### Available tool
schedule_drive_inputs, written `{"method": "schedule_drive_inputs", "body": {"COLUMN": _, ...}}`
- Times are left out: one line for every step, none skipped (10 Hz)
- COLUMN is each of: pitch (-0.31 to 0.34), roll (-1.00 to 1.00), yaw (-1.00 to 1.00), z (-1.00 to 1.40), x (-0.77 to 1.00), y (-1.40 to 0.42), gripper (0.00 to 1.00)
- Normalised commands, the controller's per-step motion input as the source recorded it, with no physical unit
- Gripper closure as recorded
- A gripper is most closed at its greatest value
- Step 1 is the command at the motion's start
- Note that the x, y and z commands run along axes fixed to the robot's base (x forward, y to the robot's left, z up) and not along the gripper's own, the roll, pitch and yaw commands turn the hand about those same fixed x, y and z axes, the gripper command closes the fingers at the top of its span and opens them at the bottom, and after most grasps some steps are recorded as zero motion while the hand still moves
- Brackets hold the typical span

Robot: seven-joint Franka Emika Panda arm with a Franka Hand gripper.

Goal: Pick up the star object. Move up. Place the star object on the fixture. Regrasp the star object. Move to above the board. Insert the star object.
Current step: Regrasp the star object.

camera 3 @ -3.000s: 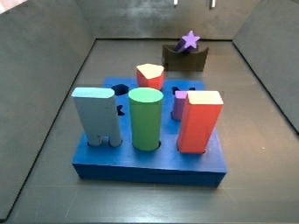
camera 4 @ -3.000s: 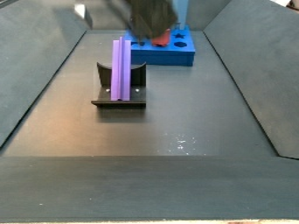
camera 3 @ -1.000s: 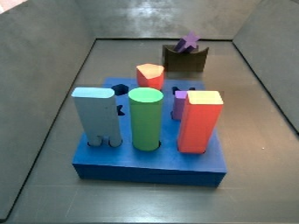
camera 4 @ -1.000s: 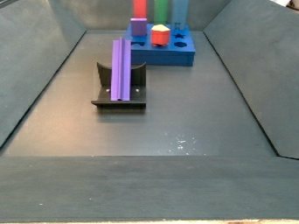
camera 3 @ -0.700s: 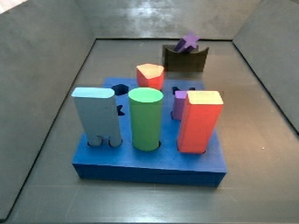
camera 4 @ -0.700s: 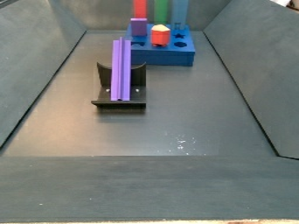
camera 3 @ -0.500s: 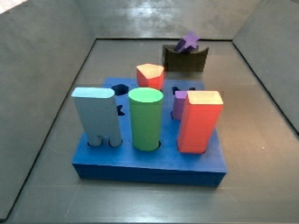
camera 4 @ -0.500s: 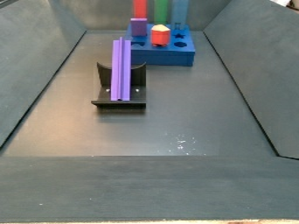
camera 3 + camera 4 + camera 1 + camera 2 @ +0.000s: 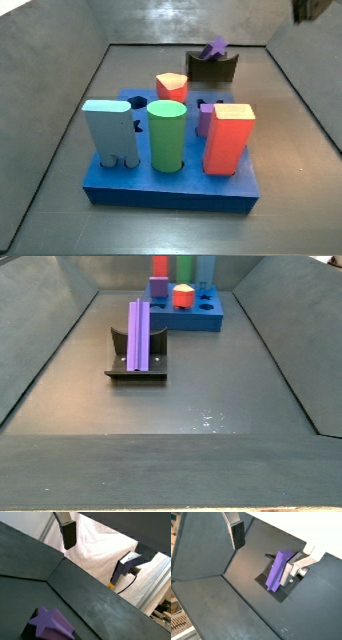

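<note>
While the star object (image 9: 138, 336) lies along the fixture (image 9: 138, 364), leaning in the notch with nothing holding it, the gripper (image 9: 271, 547) hangs well above it with its jaws standing apart and nothing between them. In a wrist view one finger (image 9: 236, 532) shows as a silver plate with a dark pad, the other finger (image 9: 308, 559) sits on the far side of the purple prism, and the prism lies between the two only by line of sight, well below them. In a wrist view the star-shaped end face of the prism (image 9: 50, 623) shows low in the picture, with the dark pad (image 9: 68, 536) high above it. In a side view only a dark corner of the arm (image 9: 314, 10) shows at the upper edge, above and to the side of the fixture (image 9: 211, 67).

Placing on the fixture looks done, so the step in hand is judged to be the regrasp. The next move would call for the gripper to come down over the prism, line its pads up with the ridged sides, and close on it at a spot that lets it stand upright later.

Beyond the fixture the board (image 9: 191, 321) waits with its pegs; in a side view the board (image 9: 174, 190) carries light-blue, green, red and orange pegs.
</note>
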Motion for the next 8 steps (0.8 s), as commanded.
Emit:
{"method": "schedule_drive_inputs", "body": {"pitch": 0.001, "roll": 0.11, "yaw": 0.08, "z": -1.0, "x": 0.05, "y": 0.04, "gripper": 0.0}}
{"method": "schedule_drive_inputs", "body": {"pitch": -0.015, "roll": 0.09, "yaw": 0.08, "z": -1.0, "x": 0.05, "y": 0.04, "gripper": 0.0}}
{"method": "schedule_drive_inputs", "body": {"pitch": -0.036, "roll": 0.07, "yaw": 0.07, "z": -1.0, "x": 0.07, "y": 0.03, "gripper": 0.0}}
{"method": "schedule_drive_inputs", "body": {"pitch": -0.044, "roll": 0.07, "yaw": 0.06, "z": -1.0, "x": 0.07, "y": 0.03, "gripper": 0.0}}
{"method": "schedule_drive_inputs", "body": {"pitch": -0.052, "roll": 0.07, "yaw": 0.05, "z": -1.0, "x": 0.08, "y": 0.03, "gripper": 0.0}}
{"method": "schedule_drive_inputs", "body": {"pitch": -0.051, "roll": 0.07, "yaw": 0.04, "z": -1.0, "x": 0.09, "y": 0.02, "gripper": 0.0}}
{"method": "schedule_drive_inputs", "body": {"pitch": -0.048, "roll": 0.07, "yaw": 0.02, "z": -1.0, "x": 0.11, "y": 0.02, "gripper": 0.0}}
{"method": "schedule_drive_inputs", "body": {"pitch": -0.042, "roll": 0.08, "yaw": 0.02, "z": -0.93, "x": 0.11, "y": 0.01, "gripper": 0.0}}
